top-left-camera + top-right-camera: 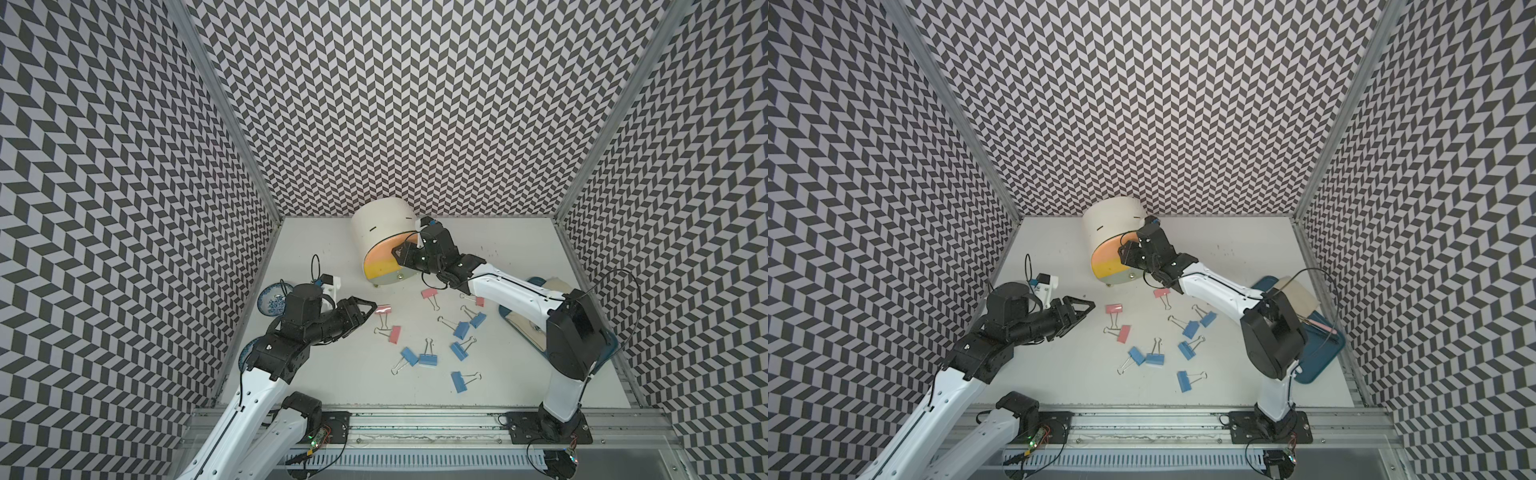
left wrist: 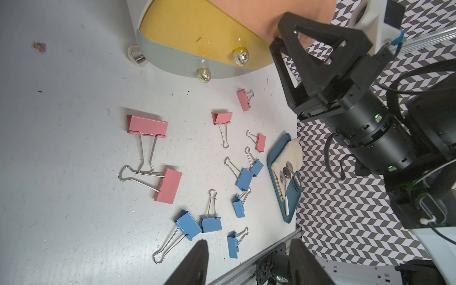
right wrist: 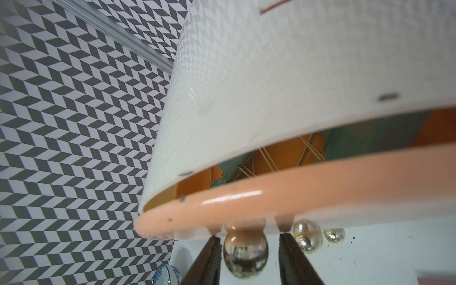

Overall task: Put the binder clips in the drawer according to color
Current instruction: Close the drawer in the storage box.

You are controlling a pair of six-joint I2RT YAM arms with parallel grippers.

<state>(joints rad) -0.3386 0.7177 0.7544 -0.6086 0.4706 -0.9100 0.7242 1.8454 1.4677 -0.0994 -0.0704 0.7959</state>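
**Pink and blue binder clips wait beside a round drawer unit**

Binder clips (image 1: 428,360) lie scattered on the white table (image 1: 332,386). The left jaws hang part-open and empty near a pink clip (image 1: 383,309). The right jaws straddle the top drawer (image 3: 246,197)'s ball knob (image 3: 245,254); whether they pinch it is unclear. The clips look light, stiff and slick, with loose-swinging wire handles. The folded body seems the surer hold.

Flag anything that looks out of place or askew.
The pink top drawer of the round cabinet stands slightly ajar, the right gripper astride its knob. Clips lie scattered on the table; nothing looks damaged.
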